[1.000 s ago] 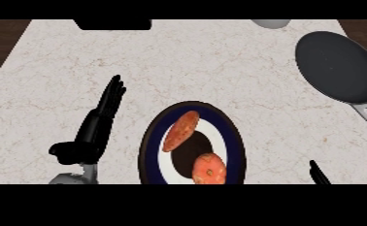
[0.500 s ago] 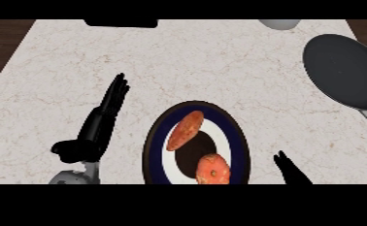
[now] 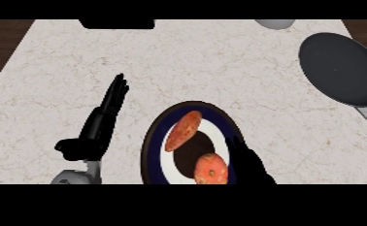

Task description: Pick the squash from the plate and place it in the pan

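A dark-rimmed white plate [image 3: 150,145] lies at the counter's near edge. On it are an elongated orange piece [image 3: 183,130], tilted, and a rounder orange piece [image 3: 211,169] nearer to me; I cannot tell which is the squash. My right hand [image 3: 248,163] comes in from below with straight fingers, open, over the plate's right rim beside the round piece. My left hand [image 3: 102,121] rests open to the left of the plate, fingers pointing away. The dark grey pan [image 3: 338,68] sits at the far right.
A black object [image 3: 116,24] sits at the counter's back edge, and a grey round object [image 3: 275,24] at the back right. Bare marble counter [image 3: 215,65] stretches between the plate and the pan.
My right hand has come up from the lower right edge and moved left to the plate's right rim. The left hand has stayed where it was.
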Robot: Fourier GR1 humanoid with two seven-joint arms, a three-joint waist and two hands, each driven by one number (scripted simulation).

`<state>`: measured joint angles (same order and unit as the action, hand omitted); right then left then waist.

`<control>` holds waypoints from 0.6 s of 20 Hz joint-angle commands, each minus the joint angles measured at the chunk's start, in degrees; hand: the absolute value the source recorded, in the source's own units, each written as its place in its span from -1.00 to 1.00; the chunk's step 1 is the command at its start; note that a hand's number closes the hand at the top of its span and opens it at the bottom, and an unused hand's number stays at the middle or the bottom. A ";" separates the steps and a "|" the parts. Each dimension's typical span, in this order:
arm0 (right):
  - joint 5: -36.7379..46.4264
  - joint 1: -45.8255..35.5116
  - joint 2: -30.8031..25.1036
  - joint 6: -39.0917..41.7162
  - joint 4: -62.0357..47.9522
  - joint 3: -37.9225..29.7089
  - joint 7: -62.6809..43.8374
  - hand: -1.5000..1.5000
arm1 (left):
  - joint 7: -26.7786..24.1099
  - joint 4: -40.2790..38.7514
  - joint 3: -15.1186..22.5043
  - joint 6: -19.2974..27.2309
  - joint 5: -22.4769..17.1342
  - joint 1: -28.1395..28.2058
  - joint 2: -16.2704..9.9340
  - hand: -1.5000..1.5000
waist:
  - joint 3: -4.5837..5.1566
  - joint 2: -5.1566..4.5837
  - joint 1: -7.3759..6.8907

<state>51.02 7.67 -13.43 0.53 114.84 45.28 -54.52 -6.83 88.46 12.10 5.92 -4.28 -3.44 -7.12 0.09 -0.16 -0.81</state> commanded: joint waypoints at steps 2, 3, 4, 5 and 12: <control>-0.53 -4.69 6.40 3.03 -7.60 -1.67 -1.16 -1.00 | -3.70 -4.08 -1.28 -1.06 0.81 0.12 1.36 0.00 | -0.08 0.13 0.77; -1.54 -4.16 4.42 3.30 -6.58 -3.56 0.10 -1.00 | 0.49 2.61 3.15 3.30 4.02 2.29 4.24 0.00 | -0.10 0.19 0.69; 2.81 -2.52 7.77 -0.09 -9.18 0.70 -1.98 -1.00 | -1.75 0.97 -0.38 -0.15 1.52 3.03 1.39 0.00 | -0.09 0.20 0.74; 1.78 -2.25 6.65 2.97 -5.58 -0.01 -2.50 -1.00 | 0.42 0.29 -3.49 -1.67 0.16 0.30 -0.24 0.00 | -0.09 0.20 0.83; 3.74 -2.13 9.24 -1.78 -9.32 -2.25 1.17 -1.00 | 0.73 1.07 -3.11 -2.44 1.63 1.11 1.55 0.00 | -0.09 0.20 0.85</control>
<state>53.81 5.22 -5.42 0.48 106.91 43.80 -54.22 -6.87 89.17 10.07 4.08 -3.12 -1.89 -5.77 0.01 0.02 -0.04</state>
